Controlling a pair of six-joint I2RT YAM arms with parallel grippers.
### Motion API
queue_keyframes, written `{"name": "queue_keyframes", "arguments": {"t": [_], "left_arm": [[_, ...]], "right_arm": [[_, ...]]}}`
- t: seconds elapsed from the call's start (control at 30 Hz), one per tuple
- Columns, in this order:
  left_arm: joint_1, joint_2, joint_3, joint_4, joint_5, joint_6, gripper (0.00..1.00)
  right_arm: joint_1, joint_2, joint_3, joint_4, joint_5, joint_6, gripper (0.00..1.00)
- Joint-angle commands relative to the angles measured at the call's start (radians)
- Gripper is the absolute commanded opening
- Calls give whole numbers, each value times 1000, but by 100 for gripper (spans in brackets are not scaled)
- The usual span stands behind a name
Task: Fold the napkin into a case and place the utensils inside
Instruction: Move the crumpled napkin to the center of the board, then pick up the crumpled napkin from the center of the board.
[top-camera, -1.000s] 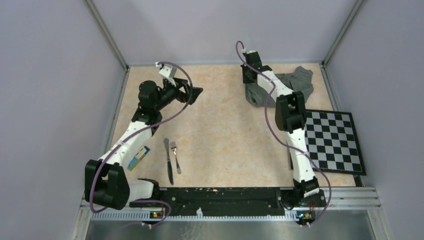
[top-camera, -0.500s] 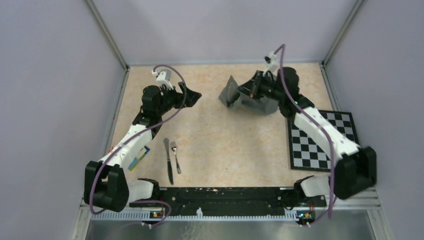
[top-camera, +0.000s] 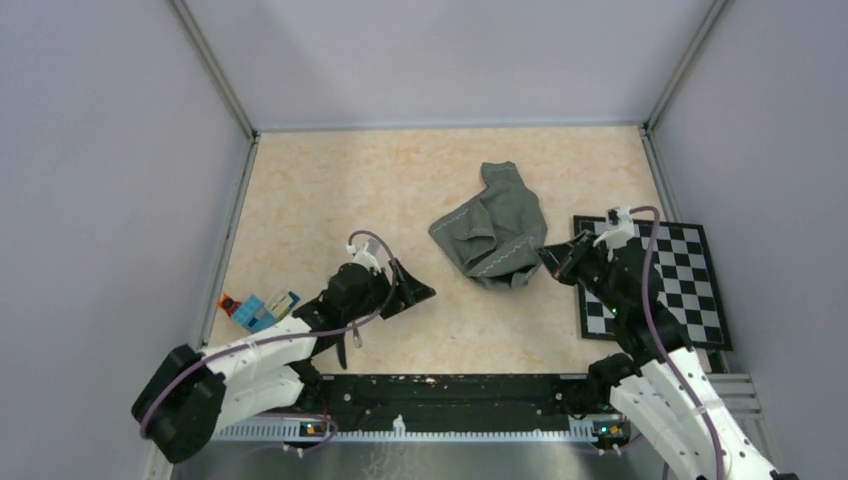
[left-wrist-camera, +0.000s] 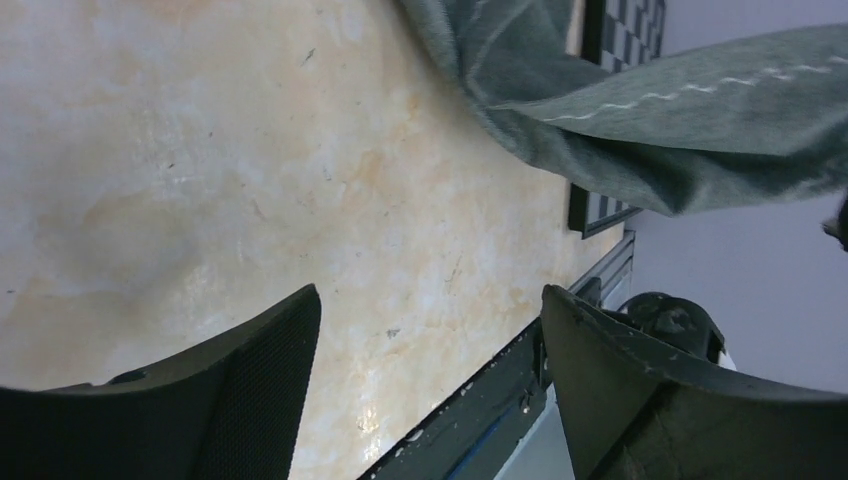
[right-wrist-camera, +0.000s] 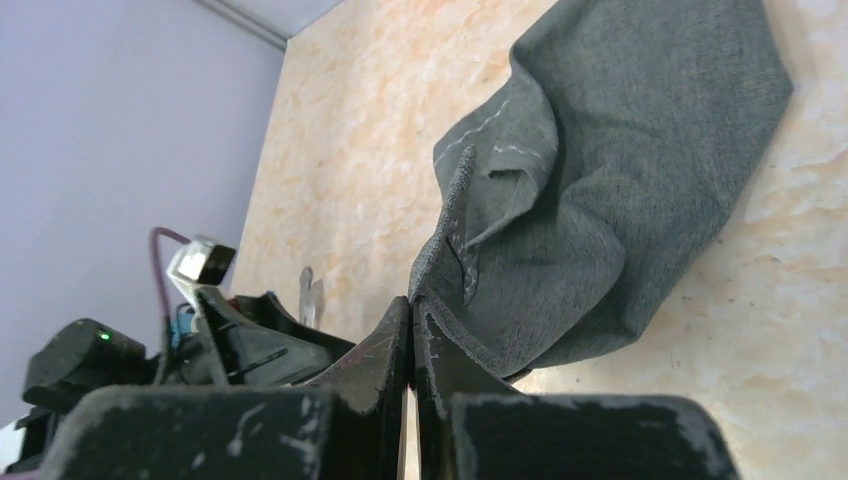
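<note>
Cloth is what governs the handling here. The napkin lies crumpled in a loose heap on the table, right of centre and about midway between near and far. Its right side is near the checkered board.

It looks light, limp and not slippery, so it will probably sag and drag rather than keep a shape. A fold will likely hold only if the cloth is first spread flat and then creased against the tabletop. The lighter stitched line along the hem shows on several folds and is the best guide to where the edges and corners run. Good places to take hold would be two neighbouring corners, one per arm, pinched at the hem.

The right gripper has its fingers pressed together on the napkin's near-right edge. The left wrist view shows a flap raised clear of the table, which fits a pinch. The left gripper stands wide with nothing between its fingers, low over bare table just left of the heap.

Of the utensils, only the handle ends show in the top view, and a silver tip in the right wrist view, at the near left beside the left arm. They look thin, hard and slick, so they would likely need a pinch across the handle from above.
</note>
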Motion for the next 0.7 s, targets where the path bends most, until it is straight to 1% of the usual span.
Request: {"name": "queue_keyframes", "arguments": {"t": [0.0,0.03,0.1,0.2,0.3,0.37,0.47,0.53,0.57,0.67], "left_arm": [[-91,148,-31,217,-198,-231,82],[-114,192,-9,249,-235,-235,81],[-143,294,74,236,-276,-224,82],[-145,450,178,249,-282,-250,88],[-145,588,251,280,-322,-298,89],[-144,688,293,336,-338,-338,88],[-143,833,351,433,-315,-395,90],[-140,925,407,460,-279,-420,91],[-141,963,434,456,-274,-426,87],[-139,1044,477,471,-268,-443,65]], "right_arm": [[-6,-107,8,-61,81,38,0],[-6,-126,16,-70,75,38,0],[-6,-158,35,-85,58,35,0],[-6,-174,58,-109,20,22,0],[-6,-197,64,-111,-20,33,0],[-5,-207,75,-118,-28,34,0],[-3,-205,97,-130,-33,14,0],[2,-194,114,-136,-32,2,0],[4,-186,124,-140,-33,-4,0],[7,-158,158,-147,-44,-21,0]]}}
